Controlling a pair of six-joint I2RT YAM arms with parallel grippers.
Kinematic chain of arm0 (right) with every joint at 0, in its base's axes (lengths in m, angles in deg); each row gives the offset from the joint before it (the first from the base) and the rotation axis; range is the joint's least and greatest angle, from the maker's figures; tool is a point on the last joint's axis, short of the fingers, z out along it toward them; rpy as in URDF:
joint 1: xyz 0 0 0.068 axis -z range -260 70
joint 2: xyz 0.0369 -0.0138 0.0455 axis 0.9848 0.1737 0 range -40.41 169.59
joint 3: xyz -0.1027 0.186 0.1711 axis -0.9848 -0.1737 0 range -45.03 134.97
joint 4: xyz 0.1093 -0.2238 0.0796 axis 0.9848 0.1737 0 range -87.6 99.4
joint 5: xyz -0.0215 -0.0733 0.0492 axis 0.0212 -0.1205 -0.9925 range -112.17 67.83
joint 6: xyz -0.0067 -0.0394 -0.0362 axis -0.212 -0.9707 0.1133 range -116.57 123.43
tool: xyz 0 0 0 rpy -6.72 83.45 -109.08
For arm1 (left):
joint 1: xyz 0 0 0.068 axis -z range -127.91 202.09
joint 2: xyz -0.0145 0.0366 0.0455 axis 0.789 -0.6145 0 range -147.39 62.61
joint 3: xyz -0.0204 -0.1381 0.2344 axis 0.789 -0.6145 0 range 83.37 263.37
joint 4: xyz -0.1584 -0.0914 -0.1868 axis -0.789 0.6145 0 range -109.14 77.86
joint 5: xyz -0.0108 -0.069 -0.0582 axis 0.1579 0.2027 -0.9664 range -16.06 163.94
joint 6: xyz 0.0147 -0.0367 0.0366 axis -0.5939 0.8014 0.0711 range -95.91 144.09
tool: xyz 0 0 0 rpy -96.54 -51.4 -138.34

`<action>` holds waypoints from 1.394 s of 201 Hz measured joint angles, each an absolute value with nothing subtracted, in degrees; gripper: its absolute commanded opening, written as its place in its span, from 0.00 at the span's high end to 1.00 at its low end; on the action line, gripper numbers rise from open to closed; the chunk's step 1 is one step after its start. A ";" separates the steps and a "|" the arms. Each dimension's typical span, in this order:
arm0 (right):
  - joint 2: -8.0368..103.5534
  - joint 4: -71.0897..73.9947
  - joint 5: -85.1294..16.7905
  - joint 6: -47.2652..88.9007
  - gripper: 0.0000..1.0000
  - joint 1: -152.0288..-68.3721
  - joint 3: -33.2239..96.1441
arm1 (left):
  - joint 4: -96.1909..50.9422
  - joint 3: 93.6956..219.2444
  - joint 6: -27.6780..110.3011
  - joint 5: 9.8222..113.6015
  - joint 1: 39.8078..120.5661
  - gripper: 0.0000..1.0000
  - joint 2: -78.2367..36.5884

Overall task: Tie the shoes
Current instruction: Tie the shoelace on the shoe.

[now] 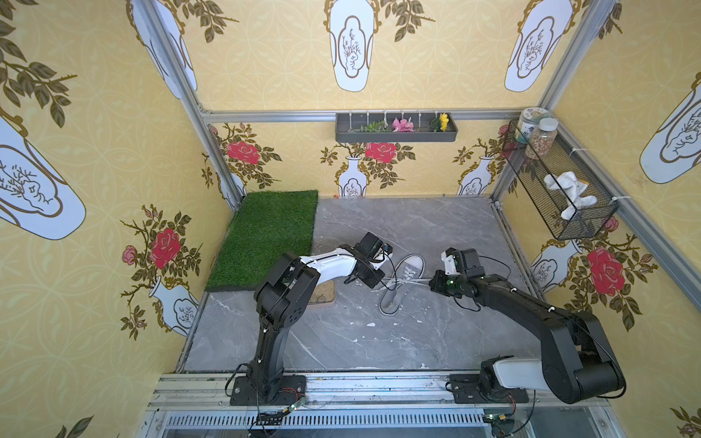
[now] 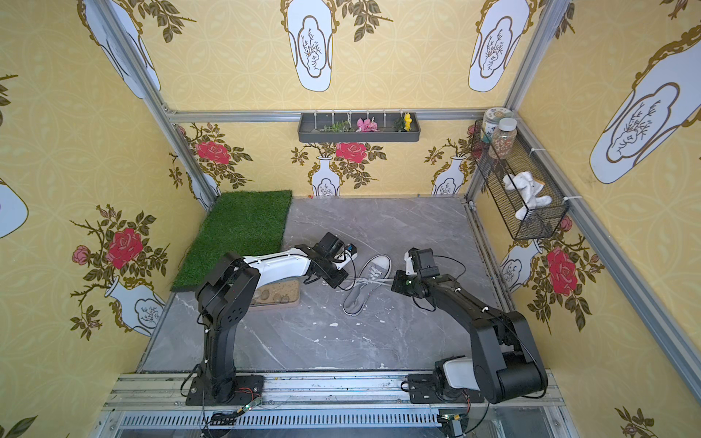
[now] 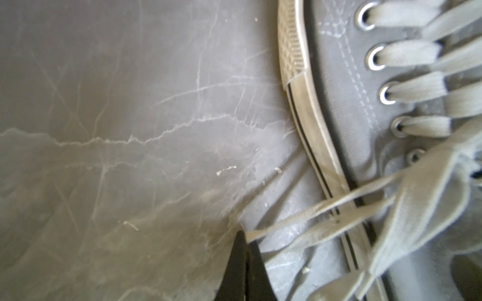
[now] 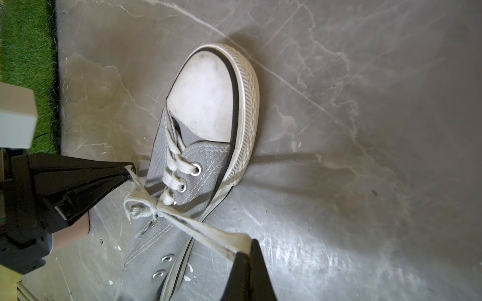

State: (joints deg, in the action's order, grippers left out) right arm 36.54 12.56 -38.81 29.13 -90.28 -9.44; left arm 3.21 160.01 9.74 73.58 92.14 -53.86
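Both top views look from high above the near edge of the worktop (image 1: 379,341), tilted down toward its far edge, wide enough to take in all of it. The left wrist camera sits very close beside the sneaker (image 3: 339,104), looking down. The right wrist camera stands a little farther back, facing the left gripper (image 4: 129,169). All four views share the sneaker's laces (image 4: 146,206).

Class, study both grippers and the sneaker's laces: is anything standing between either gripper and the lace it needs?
Nothing visible does. The left gripper and right gripper are each shut on a strand of the laces, on opposite sides of the grey sneaker.
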 measured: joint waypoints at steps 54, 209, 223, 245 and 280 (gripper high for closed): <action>36.13 10.41 -41.63 30.48 1.00 -87.42 -11.58 | 2.97 160.31 11.27 73.43 92.01 1.00 -53.88; 47.51 9.12 -47.71 28.51 0.94 -86.48 -2.40 | 8.67 161.56 20.82 69.10 92.62 1.00 -48.31; 48.80 9.96 -47.56 27.40 0.92 -86.76 -0.32 | 9.00 160.33 21.61 67.46 93.19 1.00 -47.15; 49.66 11.57 -46.68 25.61 0.92 -86.96 2.10 | 9.74 158.04 22.70 65.17 94.76 1.00 -45.93; 51.82 13.32 -45.24 24.12 0.92 -87.79 4.71 | 8.34 155.61 24.69 60.38 95.81 1.00 -43.08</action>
State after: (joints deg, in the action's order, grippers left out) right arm 51.82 13.32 -45.24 24.12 -87.79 4.71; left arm 8.34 155.61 24.69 60.38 95.81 -43.08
